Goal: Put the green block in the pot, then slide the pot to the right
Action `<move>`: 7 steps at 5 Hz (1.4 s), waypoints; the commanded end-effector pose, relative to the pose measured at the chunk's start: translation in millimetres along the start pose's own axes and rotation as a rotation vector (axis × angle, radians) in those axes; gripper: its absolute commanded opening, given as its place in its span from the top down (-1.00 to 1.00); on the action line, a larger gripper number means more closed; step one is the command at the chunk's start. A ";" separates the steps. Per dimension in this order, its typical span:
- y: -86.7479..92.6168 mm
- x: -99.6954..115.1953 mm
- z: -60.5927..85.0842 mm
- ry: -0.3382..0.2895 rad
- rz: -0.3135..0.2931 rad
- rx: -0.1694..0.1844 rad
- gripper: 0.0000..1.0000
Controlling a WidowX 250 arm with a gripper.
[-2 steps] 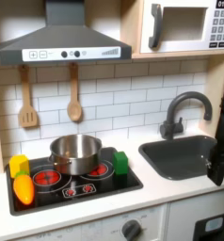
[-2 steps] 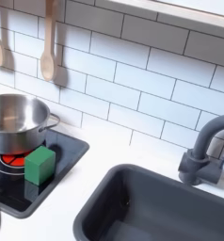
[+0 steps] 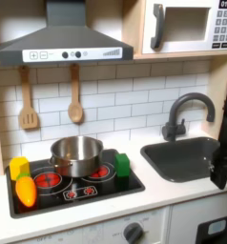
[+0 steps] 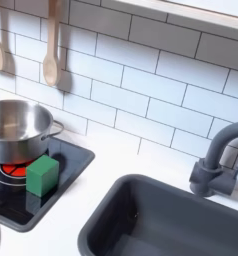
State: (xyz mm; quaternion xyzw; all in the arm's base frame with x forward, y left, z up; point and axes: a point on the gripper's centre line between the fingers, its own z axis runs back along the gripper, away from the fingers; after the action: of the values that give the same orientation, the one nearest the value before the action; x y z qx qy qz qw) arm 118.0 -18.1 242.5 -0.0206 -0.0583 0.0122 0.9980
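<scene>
The green block point(image 3: 122, 165) point(image 4: 42, 175) stands upright on the black stovetop point(image 3: 106, 189), at its right edge in the first exterior view, beside the right burner. The shiny silver pot point(image 3: 77, 155) point(image 4: 16, 128) sits on the back of the stove, just left of and behind the block, and nothing shows inside it. My gripper point(image 3: 223, 170) is a dark shape at the first exterior view's right edge, beyond the sink and far from block and pot. Whether its fingers are open is hidden.
A yellow block point(image 3: 19, 168) and an orange carrot toy point(image 3: 25, 191) lie at the stove's left edge. The dark grey sink point(image 3: 182, 157) point(image 4: 161, 215) with its faucet point(image 3: 187, 114) point(image 4: 219, 160) lies right of the stove. A wooden spatula point(image 3: 29, 100) and spoon point(image 3: 75, 95) hang on the tiled wall.
</scene>
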 end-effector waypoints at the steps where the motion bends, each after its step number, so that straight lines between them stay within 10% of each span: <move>1: 20.2 26.7 -5.8 -0.006 -0.014 0.017 -1.00; 7: 73.0 115.7 -16.3 -0.042 0.031 0.057 -1.00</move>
State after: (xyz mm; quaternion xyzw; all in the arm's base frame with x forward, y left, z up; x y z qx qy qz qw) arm 233.3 56.3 235.9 0.0069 -0.0762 0.0287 0.9967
